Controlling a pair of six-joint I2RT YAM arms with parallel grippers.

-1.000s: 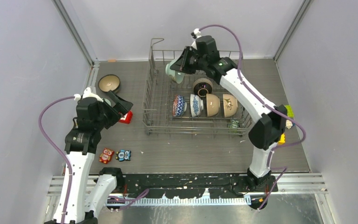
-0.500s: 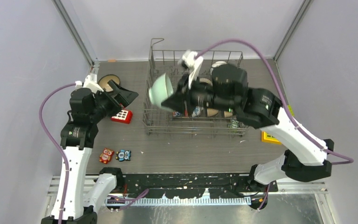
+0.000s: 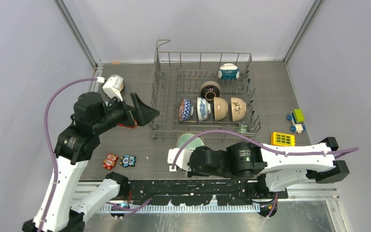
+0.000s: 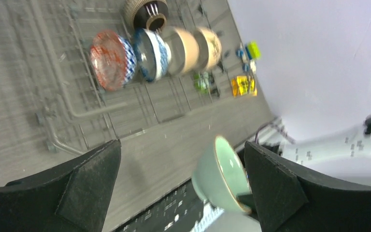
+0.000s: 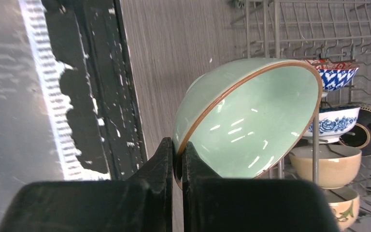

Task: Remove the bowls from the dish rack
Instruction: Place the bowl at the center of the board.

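Grey wood-grain table (image 3: 159, 147). The wire dish rack (image 3: 193, 59) sits on it toward the far middle. Near left there's a red owl (image 3: 110, 160) right beside a blue owl (image 3: 128, 160). Over on the right, a yellow block (image 3: 283, 139) and, just beyond it, a green toy car (image 3: 295, 117).

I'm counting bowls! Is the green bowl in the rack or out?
Out. The right gripper pinches the green bowl by its rim, in front of the dish rack.

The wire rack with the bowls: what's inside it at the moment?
Six bowls: a row of four on edge, red-and-blue, blue-and-white, tan, cream; a dark brown one behind; a teal-and-white one at the back. Anything beneath them is covered.
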